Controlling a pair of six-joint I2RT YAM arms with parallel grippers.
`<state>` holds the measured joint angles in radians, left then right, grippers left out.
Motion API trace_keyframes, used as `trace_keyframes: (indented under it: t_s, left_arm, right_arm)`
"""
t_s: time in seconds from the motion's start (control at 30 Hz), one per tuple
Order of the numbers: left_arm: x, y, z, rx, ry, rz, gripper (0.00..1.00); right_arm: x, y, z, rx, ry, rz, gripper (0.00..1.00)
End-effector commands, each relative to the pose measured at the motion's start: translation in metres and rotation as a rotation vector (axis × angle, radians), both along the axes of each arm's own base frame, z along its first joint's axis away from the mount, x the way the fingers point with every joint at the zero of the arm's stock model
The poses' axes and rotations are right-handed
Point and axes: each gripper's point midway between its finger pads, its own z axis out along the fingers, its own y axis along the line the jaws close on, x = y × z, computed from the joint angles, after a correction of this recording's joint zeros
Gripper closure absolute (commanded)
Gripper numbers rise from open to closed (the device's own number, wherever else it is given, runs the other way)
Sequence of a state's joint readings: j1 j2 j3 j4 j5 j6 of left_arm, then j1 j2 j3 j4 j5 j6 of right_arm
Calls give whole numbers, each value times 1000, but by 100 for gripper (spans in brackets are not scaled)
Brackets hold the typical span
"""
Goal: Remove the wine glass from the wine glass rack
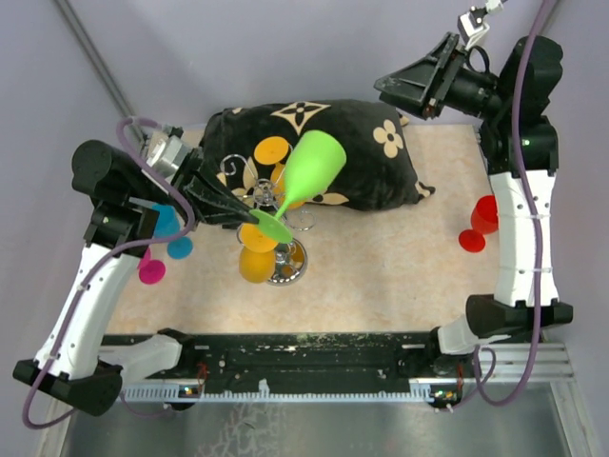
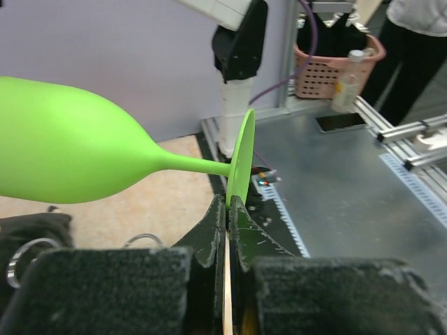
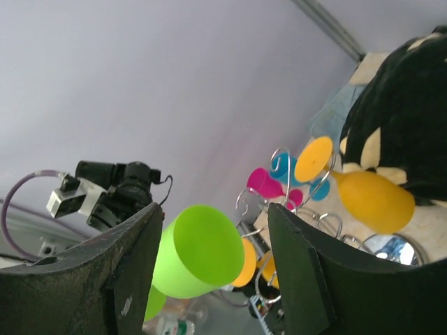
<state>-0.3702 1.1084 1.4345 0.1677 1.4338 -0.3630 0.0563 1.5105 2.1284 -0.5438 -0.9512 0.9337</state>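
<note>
Because the left fingers [image 2: 209,241] are closed on only the thin rim of the foot of the green wine glass [image 1: 309,171], the hold looks fragile. The bowl hangs out sideways, far and right of the grip, above the black flowered cushion [image 1: 381,181]. Its weight could twist the disc between the pads and let it slip.

The glass sits tilted just above the wine glass rack [image 1: 288,262], mid-table. Its stem seems free of the scroll arms, though the top view does not settle that. A drop would land it on the rack or on the orange glasses [image 1: 255,265] held there, and might topple the stand. Pulling away low could also catch the foot on a wire curl.

The right gripper [image 1: 404,90] is raised at the far right, its fingers apart and empty, well apart from the red glass [image 1: 485,214] on the table [image 1: 381,286].

No brand, label or writing is legible. The cushion shows only flower and star shapes.
</note>
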Motion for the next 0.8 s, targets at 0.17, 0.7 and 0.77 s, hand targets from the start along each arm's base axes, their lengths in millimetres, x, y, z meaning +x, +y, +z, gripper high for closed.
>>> trace_keyframes:
  t_s: [0.17,0.7,0.77]
  left_arm:
    - [-39,8,-19,86,47,-165,100]
    - [-16,-12,-21,75,17,-207,100]
    - [-14,-13,-19,69,10,-202,100]
  right_arm:
    - [-88,23,-15,60,26,312,41]
    - [-162,71,-54,37,123,624,51]
    - [-169,75,-57,37,123,663,64]
